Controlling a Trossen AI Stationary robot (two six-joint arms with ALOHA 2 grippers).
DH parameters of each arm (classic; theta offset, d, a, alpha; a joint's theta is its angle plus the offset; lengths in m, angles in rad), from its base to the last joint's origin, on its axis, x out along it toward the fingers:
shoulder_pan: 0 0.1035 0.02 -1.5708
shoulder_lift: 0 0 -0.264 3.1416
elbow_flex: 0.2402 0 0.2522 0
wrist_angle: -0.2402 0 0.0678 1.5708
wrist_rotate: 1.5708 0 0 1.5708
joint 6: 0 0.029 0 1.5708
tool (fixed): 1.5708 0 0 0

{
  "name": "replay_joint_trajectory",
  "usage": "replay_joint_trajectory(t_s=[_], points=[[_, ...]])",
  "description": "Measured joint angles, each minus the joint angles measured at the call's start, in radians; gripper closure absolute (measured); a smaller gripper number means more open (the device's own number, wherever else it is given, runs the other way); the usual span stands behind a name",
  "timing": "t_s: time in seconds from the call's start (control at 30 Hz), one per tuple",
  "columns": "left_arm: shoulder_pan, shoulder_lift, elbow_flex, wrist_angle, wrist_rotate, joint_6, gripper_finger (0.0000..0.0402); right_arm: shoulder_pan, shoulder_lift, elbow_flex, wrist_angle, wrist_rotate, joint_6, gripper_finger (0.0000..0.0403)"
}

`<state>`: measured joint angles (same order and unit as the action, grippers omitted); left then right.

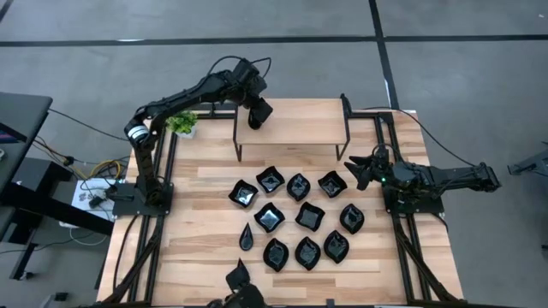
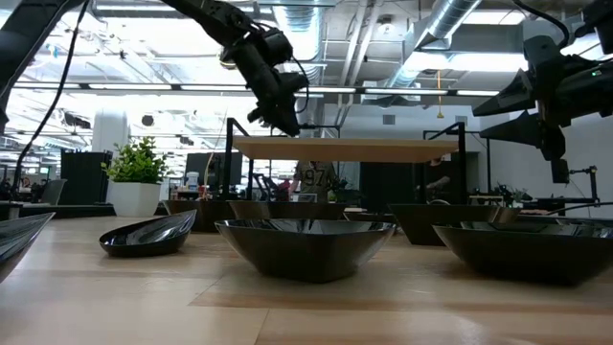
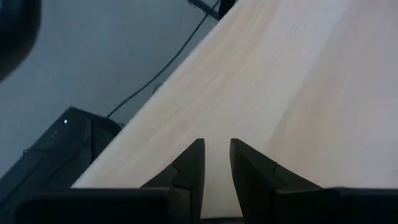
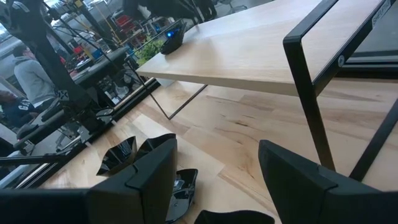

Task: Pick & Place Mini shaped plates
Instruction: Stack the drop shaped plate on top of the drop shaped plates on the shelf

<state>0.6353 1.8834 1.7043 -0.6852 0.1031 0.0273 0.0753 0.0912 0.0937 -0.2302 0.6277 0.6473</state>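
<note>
Left gripper over the shelf

Its fingers sit nearly together, and I cannot tell if they hold anything. The mini shaped plates lie toward 6 o'clock on the table (none on the shelf). The partly open, empty right gripper could bump one.

I'm looking at the mini shaped plates, a dozen glossy black dishes clustered in the lower middle of the high view, all lying flat, hollow side up. Top row, I see four: wavy-edged squares and leaf-like ovals, close but apart. Below them, a wavy square at centre, two more to its right. Down at lower left a slim teardrop sits alone, point up-frame. From the low view, a broad bowl-like one fills the centre foreground, a shallow pointed one to its left.
</note>
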Motion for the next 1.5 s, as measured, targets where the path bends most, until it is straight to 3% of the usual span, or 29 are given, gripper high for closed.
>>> replay_joint_trajectory(t_s=[0.13, 0.27, 0.57, 0.97, 1.1, 1.2, 1.37, 1.5], points=[[-0.002, -0.075, 0.0, -0.006, 0.008, -0.021, 0.0325, 0.0, 0.0, 0.0, 0.0, 0.0, 0.0, 0.0182], [-0.038, -0.183, 0.002, -0.118, 0.018, -0.106, 0.0325, 0.0, 0.0, 0.0, 0.0, 0.0, 0.0, 0.0182], [-0.255, -0.327, -0.003, -0.422, -0.028, -0.396, 0.0325, 0.0, 0.0, 0.0, 0.0, 0.0, 0.0, 0.0182], [-0.656, -0.521, -0.299, -0.425, -0.051, -1.131, 0.0325, 0.001, 0.0, 0.0, 0.0, 0.0, 0.0, 0.0182], [-0.803, -0.522, -0.434, -0.336, -0.058, -1.322, 0.0325, 0.001, 0.0, 0.0, 0.0, 0.0, -0.001, 0.0182], [-0.882, -0.522, -0.552, -0.152, -0.068, -1.4, 0.0325, 0.001, 0.0, 0.0, 0.0, 0.0, -0.001, 0.0182], [-0.944, -0.522, -0.723, 0.12, -0.126, -1.488, 0.0325, 0.001, 0.0, 0.0, 0.0, 0.0, -0.001, 0.0182], [-0.965, -0.522, -0.817, 0.229, -0.144, -1.54, 0.0325, 0.001, 0.0, 0.0, 0.0, 0.0, -0.001, 0.0182]])
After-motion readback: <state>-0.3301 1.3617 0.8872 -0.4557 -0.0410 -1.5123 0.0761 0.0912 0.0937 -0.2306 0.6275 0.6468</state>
